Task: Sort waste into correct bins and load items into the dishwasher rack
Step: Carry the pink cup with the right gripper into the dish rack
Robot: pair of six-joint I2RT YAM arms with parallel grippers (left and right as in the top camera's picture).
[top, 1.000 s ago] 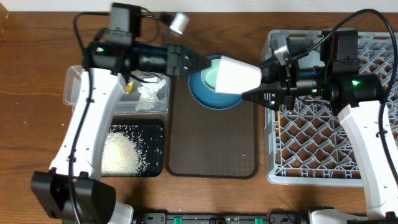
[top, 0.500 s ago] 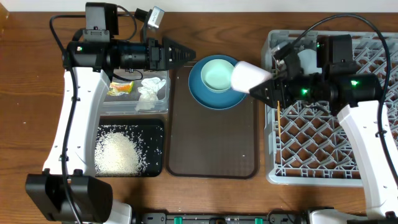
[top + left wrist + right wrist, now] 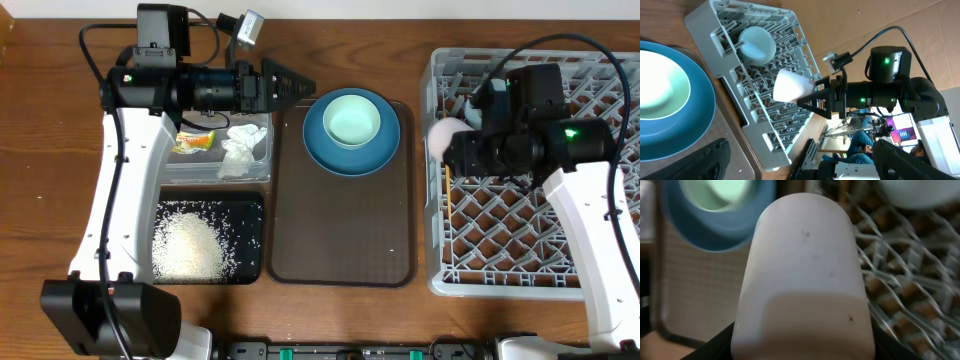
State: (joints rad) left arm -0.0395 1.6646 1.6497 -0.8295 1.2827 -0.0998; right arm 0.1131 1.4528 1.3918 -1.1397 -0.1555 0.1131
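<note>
Nearest in the right wrist view, the small pink cup (image 3: pixel 802 270) fills the frame, dark fingers (image 3: pixel 710 347) pressed to its sides at the lower corners; its long axis runs straight away from the wrist, wider open end foremost, mouth hidden; beyond that end lie the brown serving tray (image 3: pixel 695 285), the dark blue plate (image 3: pixel 715 227) carrying the mint-green bowl (image 3: pixel 715 190), and to the right the dishwasher rack (image 3: pixel 900 280).

The left wrist view adds what that close view cannot: the left gripper (image 3: pixel 802 145) stands wide apart around nothing; farther off, the right gripper (image 3: pixel 812 97) is clamped on the cup, which lies in line with its fingers, in the air above the rack; a pale blue-white bowl (image 3: pixel 756 44) sits in the rack's far corner.

Overhead, only a pink sliver shows at the rack's left rim, pointing towards the plate; this view alone shows the wooden chopsticks (image 3: pixel 447 200) in the rack, the clear tub (image 3: pixel 215 165) with wrapper (image 3: pixel 195 141) and tissue (image 3: pixel 240 150), and the black tray (image 3: pixel 250 235) of rice grains (image 3: pixel 190 245).
</note>
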